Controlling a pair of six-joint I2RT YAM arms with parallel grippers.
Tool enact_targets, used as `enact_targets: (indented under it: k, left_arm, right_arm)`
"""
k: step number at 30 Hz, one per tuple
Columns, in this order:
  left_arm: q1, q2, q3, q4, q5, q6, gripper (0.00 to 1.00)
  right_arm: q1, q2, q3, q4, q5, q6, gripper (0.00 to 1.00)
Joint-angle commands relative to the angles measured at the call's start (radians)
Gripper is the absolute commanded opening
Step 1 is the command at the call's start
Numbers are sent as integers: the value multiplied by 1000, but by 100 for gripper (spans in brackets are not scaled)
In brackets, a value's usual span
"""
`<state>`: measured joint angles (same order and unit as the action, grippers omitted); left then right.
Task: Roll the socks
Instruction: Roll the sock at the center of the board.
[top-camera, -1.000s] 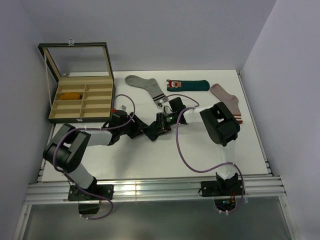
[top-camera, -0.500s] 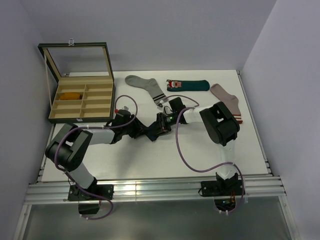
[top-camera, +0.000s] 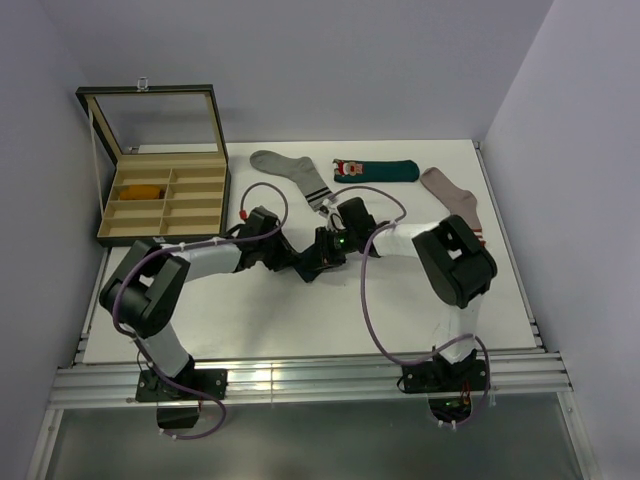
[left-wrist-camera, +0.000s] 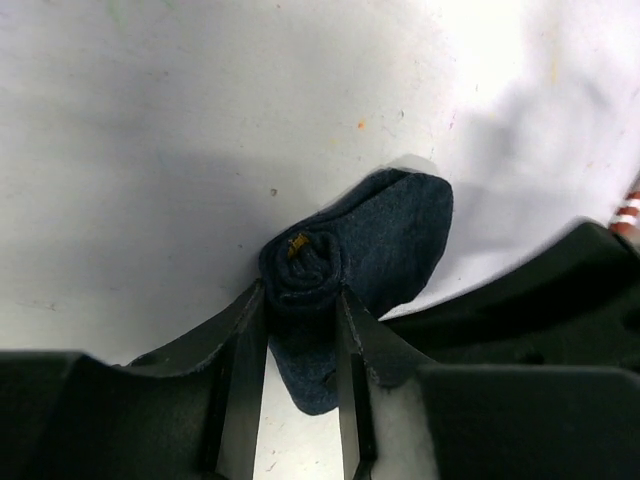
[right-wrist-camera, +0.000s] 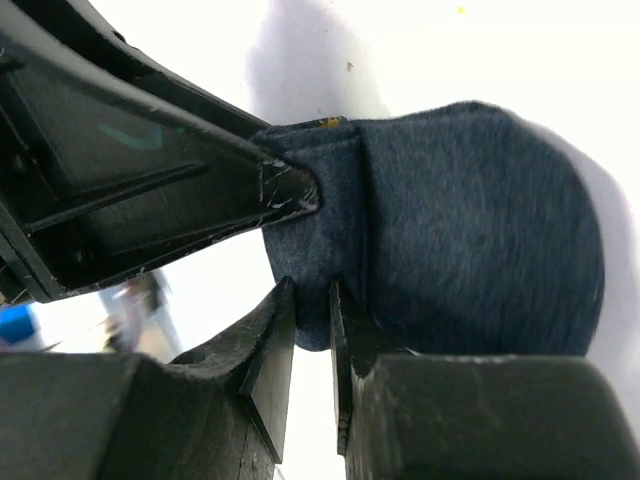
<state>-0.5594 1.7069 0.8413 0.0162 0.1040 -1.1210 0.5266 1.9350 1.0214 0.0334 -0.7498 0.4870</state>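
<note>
The navy sock (left-wrist-camera: 385, 235) is about half rolled: a tight coil at one end with a flat rounded flap sticking out, in the middle of the table (top-camera: 300, 310). The dark teal sock (top-camera: 380, 171) with its red-white Christmas figure lies flat and unrolled along the back edge. The mustard-orange sock (top-camera: 143, 190) sits bundled in a left-hand compartment of the box (top-camera: 160, 238).

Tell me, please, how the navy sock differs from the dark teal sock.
The navy sock is partly rolled; the dark teal sock lies flat. The left pincer and right pincer both grip the navy sock; nothing touches the dark teal sock. The dark teal sock shows a red-white figure; no figure shows on the navy sock. Both are dark socks on the table.
</note>
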Motion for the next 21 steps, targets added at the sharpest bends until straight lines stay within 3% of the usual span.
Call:
enact_targets:
  k: [1,4,11,21]
  left_arm:
    - [-25,34,68,-194,-136,67,21]
    - [-42,54,126,-277,-162,107,20]
    - [-63,97,211,-370,-174,159,16]
    - [-71,143,303,-447,-182,210,16]
  right_arm:
    - [44,-126,-90,-36,279,-71,24]
    - [84,-224,-142,40,409,-94,34]
    - [246,-356,-210,132,705,-186,40]
    - [415,-328,-230,230,986,-275,45]
